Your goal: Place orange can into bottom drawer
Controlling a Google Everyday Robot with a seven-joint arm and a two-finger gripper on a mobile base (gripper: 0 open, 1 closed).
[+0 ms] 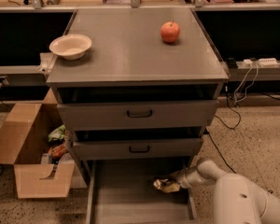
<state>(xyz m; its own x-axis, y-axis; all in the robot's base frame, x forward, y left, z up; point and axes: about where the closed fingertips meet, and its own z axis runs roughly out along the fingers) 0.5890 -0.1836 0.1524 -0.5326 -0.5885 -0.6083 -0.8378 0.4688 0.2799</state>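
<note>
- Crinkly shiny gold-orange can [160, 185] inside pulled-out grey bottom drawer [126, 197], right side, near the right wall; resting on the floor or just above it, cannot tell which.
- Gripper [168, 185] reaching in from the right on a white arm, jaws open at the can.
- Round orange-red apple [170, 32] and cream bowl [70, 46] well apart on grey cabinet surface [130, 59].
- Open brown cardboard box [23, 157] left of the cabinet.

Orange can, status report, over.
Pincer low over bottom drawer, right side, open at orange can. Can on the drawer floor or just above it, cannot tell which. Apple and bowl up on cabinet top, out of the way.
</note>
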